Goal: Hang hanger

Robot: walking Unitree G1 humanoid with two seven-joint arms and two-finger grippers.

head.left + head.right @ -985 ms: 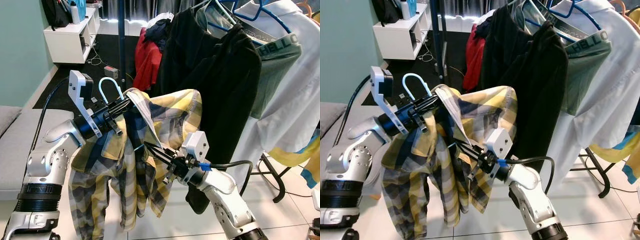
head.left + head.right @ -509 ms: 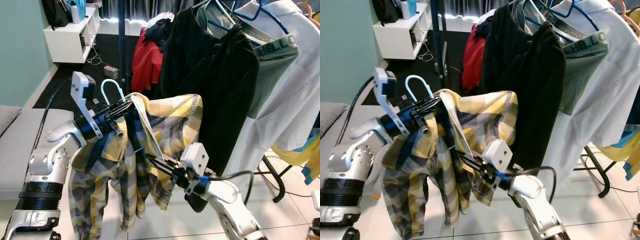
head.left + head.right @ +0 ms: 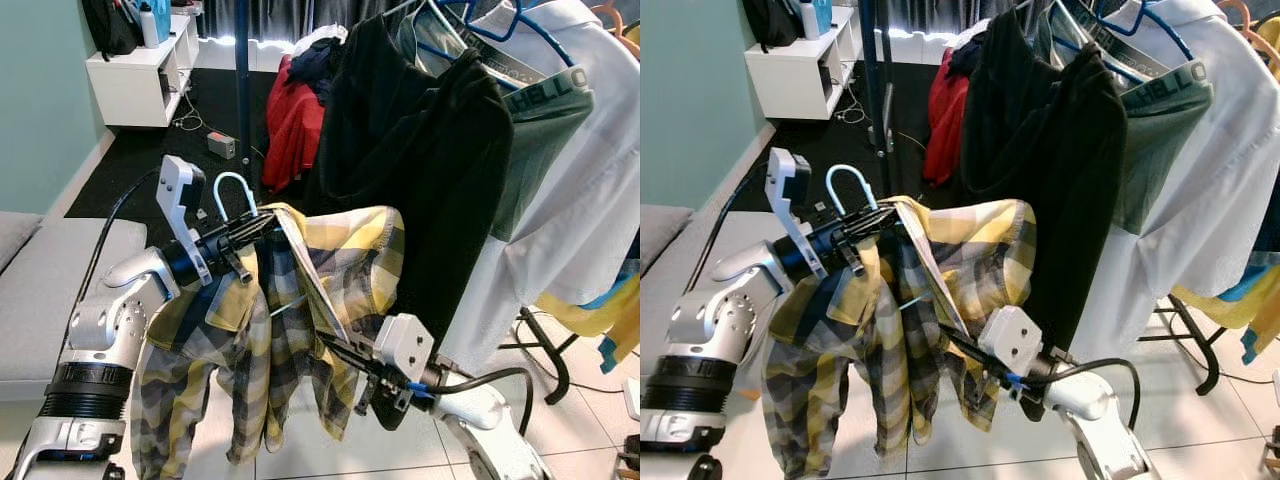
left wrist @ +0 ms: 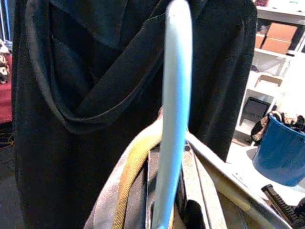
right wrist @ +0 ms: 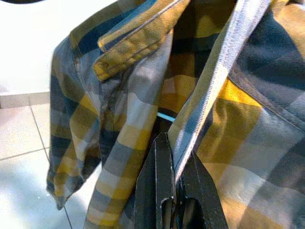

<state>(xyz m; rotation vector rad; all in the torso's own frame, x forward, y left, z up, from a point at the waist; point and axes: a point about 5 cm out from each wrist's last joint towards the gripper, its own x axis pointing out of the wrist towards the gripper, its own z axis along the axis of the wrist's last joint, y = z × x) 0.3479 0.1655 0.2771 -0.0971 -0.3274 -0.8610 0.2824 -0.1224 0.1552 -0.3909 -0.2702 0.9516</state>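
A pale blue hanger (image 3: 233,192) carrying a yellow plaid shirt (image 3: 300,300) was held at its neck, below the hook, clamped in the left gripper (image 3: 243,228), beside the crowded garment rack (image 3: 460,60). The shirt edge was pinched by the right gripper (image 5: 175,191). The load was judged light, the hanger stiff, the cloth limp and prone to slipping. A blue tub (image 4: 281,150), patterned cloth showing at its top, stood behind.

A pale tiled floor (image 3: 560,420) covers the near and right part of the room, and the black foot of a clothes rack (image 3: 548,362) stands on it at the right. Farther back on the left lies a dark carpet (image 3: 150,160). On it rest a small grey box (image 3: 221,146) with cables, and a white shelf unit (image 3: 140,78) at the far left.
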